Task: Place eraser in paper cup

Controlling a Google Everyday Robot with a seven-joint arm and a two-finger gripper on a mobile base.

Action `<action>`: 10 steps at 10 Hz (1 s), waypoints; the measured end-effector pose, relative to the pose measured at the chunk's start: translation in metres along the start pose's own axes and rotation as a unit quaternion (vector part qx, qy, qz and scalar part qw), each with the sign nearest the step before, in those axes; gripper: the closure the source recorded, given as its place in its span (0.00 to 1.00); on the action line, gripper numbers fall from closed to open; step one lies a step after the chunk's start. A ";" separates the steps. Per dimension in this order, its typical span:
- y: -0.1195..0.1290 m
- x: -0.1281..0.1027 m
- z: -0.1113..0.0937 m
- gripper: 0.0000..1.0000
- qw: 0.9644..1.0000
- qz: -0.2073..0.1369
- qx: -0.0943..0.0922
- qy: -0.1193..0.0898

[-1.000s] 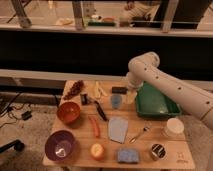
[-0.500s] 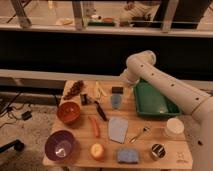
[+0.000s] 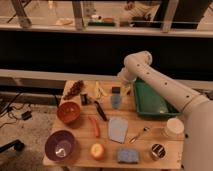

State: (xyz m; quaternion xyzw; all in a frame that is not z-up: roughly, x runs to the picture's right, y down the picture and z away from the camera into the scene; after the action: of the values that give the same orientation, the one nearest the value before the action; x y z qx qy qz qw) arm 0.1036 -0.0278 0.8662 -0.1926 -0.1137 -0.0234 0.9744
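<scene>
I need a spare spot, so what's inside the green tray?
Only bare green floor shows in the green tray. The arm covers its far right corner. The gripper hangs beside its far left corner, near the eraser.

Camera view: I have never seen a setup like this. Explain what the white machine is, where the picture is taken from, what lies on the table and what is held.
The white machine is a robot arm ending in a two-finger gripper. The single camera looks down on the wooden table from above; where it is mounted cannot be told. The gripper hangs open near the table's back edge, beside the green tray and close to a small black block, apparently the eraser. It holds nothing. The paper cup stands at the right, near a metal tin. Also there are an orange bowl, a purple bowl, a blue sponge and a spoon.
</scene>
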 end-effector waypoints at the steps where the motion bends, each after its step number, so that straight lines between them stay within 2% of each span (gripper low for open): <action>1: -0.006 0.002 0.004 0.20 1.000 0.002 0.003 0.001; 5: -0.027 0.001 0.014 0.20 1.000 -0.001 0.017 0.003; 10: -0.033 0.003 0.032 0.20 1.000 0.002 0.023 0.007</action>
State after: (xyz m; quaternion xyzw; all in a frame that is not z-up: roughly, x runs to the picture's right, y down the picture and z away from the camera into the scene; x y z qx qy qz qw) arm 0.0967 -0.0462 0.9082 -0.1706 -0.1066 -0.0204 0.9793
